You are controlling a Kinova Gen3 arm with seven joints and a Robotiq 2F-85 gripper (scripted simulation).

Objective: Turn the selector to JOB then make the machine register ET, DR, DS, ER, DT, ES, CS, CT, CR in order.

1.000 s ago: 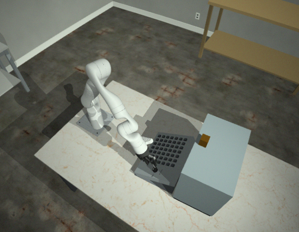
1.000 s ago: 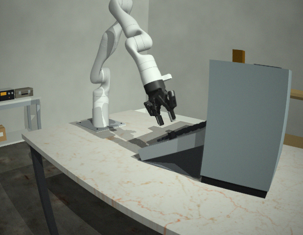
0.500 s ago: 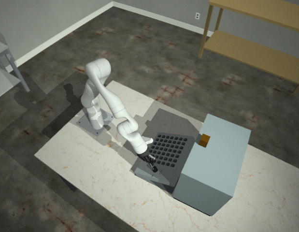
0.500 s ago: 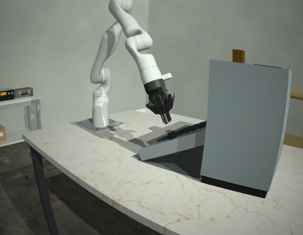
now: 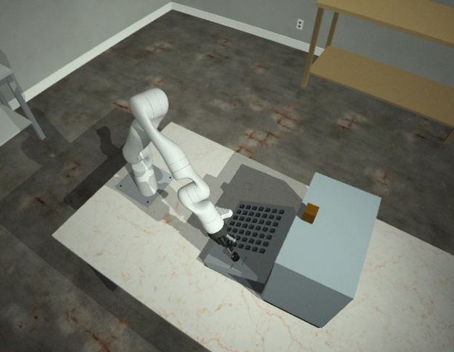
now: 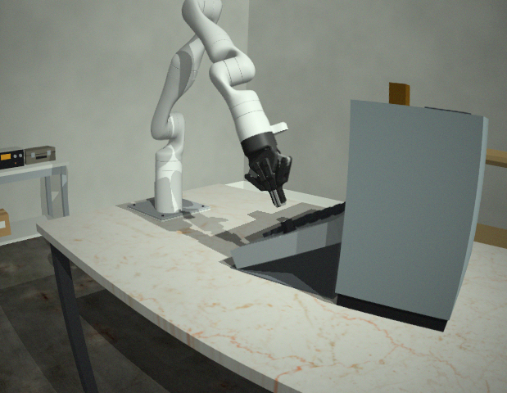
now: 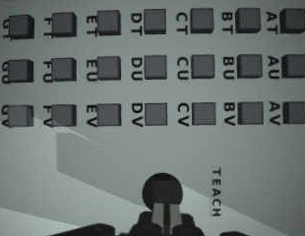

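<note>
In the top view, going left to right, the arm reaches from its base plate [image 5: 144, 189] on the marble surface [image 5: 116, 250] toward the sloped key panel [image 5: 257, 227], and beyond that stands the grey machine housing [image 5: 329, 242] with a small amber block [image 5: 310, 213] on its edge.

The claw [image 6: 278, 198] hangs above the lower end of the panel, fingers pressed together with nothing between them (a blunt closed tip suits prodding a key better than spread fingers would, I judge). It does not touch the panel in the exterior view; there is a clear gap beneath the tips.

In the wrist view the selector [image 7: 162, 189], a round dark knob, sits just ahead of the closed fingertips, with the word TEACH [image 7: 215, 192] printed at about 3 o'clock from it. No JOB mark shows in this view. Above the knob run rows of square keys with rotated labels; the ET key [image 7: 108, 22] lies at about 11 o'clock from the selector and the BT key [image 7: 202, 21] at about 1 o'clock. No key looks lit.

Where the knob's pointer aims cannot be told, since the fingertips cover it.
</note>
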